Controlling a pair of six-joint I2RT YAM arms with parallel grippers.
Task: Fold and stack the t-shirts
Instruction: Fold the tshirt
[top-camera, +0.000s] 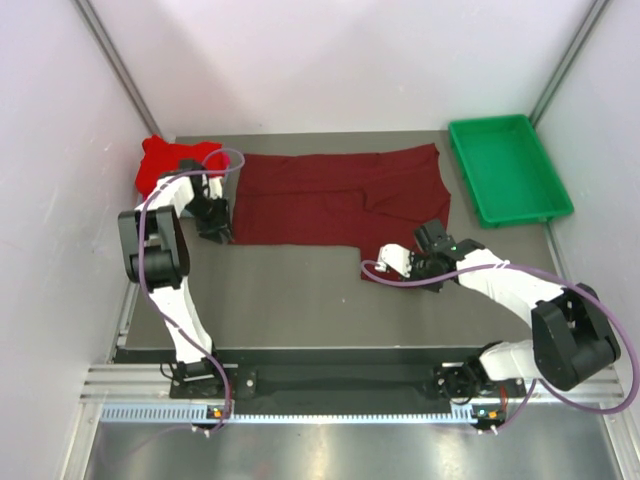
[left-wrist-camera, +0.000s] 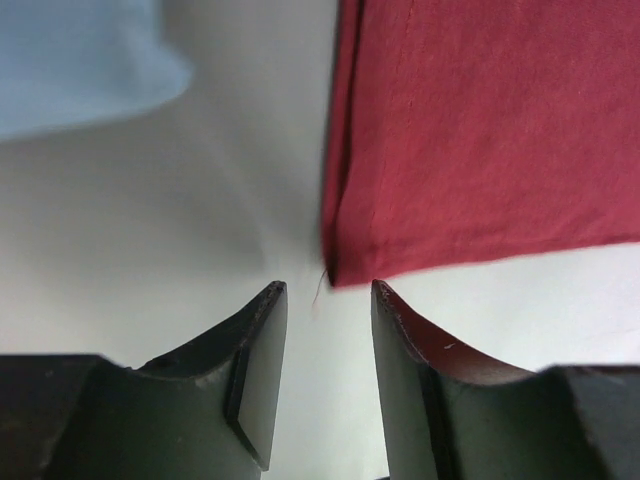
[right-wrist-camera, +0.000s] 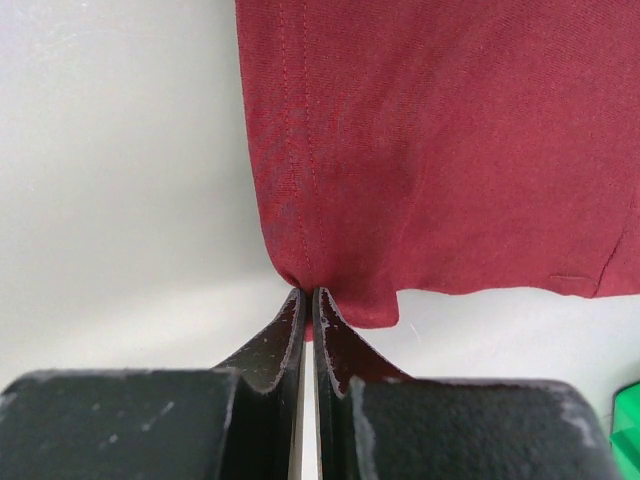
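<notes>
At the far left corner of the surface (top-camera: 300, 290), a red shirt (top-camera: 175, 162) is lying bunched against the wall. Just to its near right, the left claw (top-camera: 215, 226) is hovering low at the near left corner of the maroon shirt (top-camera: 340, 195). In the left wrist view this claw (left-wrist-camera: 328, 290) is standing released, its two fingers (left-wrist-camera: 262, 365) parted. The corner of the maroon shirt (left-wrist-camera: 480, 130) is lying just beyond the tips, not between them. A loose thread is hanging off that corner. A blurred pale blue patch (left-wrist-camera: 80, 60) is showing at the far left of that view; I cannot tell what it is.

The maroon shirt is lying spread flat across the far middle of the surface, its long side running left to right.

To the right, the right claw (top-camera: 388, 264) is sitting at the shirt's near right corner. The cloth there is dragging toward the near side. In the right wrist view this claw (right-wrist-camera: 305, 296) is clenched, grasping the hem of the maroon shirt (right-wrist-camera: 440, 140), which is puckering at the tips.

At the far right, a green tray (top-camera: 468, 160) is sitting beside the wall.
</notes>
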